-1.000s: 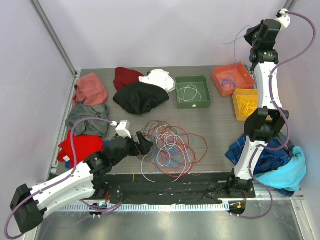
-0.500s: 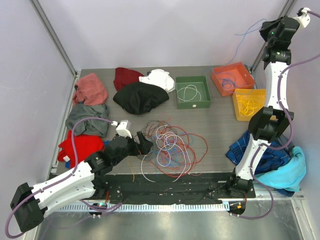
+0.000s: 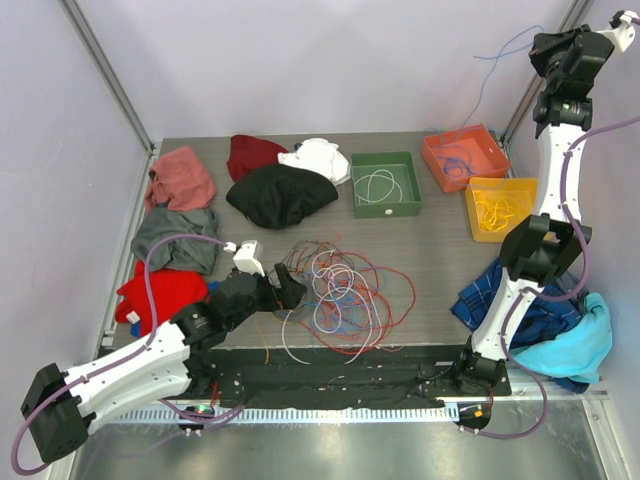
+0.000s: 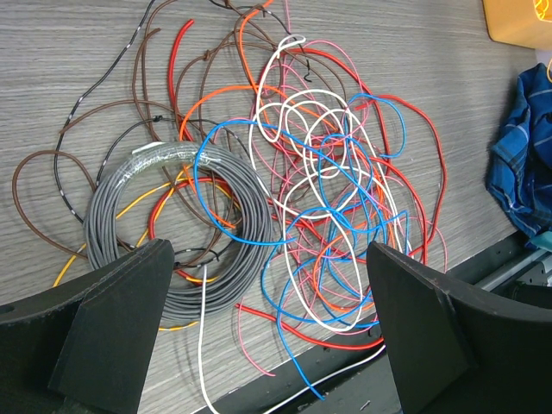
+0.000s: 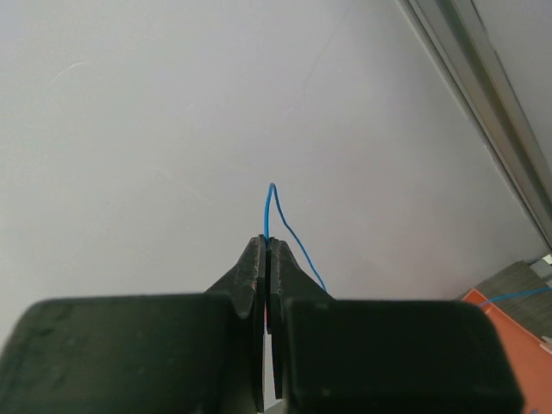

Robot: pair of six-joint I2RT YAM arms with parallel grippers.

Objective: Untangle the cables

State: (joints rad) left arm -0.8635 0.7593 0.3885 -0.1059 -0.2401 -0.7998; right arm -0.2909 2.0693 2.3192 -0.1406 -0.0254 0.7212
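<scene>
Up goes the right arm [image 3: 558,170], higher again!
Right gripper [image 5: 267,246] pinches a blue cable [image 5: 270,203]; left gripper [image 4: 272,302] hangs spread wide over the tangled cables [image 4: 319,190].

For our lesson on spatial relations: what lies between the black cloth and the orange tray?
The green tray, holding a coiled white cable; the top external view shows it.

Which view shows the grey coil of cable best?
The left wrist view: the grey coil lies close, its turns clear. The top view is too far to tell it from the other cables; the right wrist view lacks it.
</scene>
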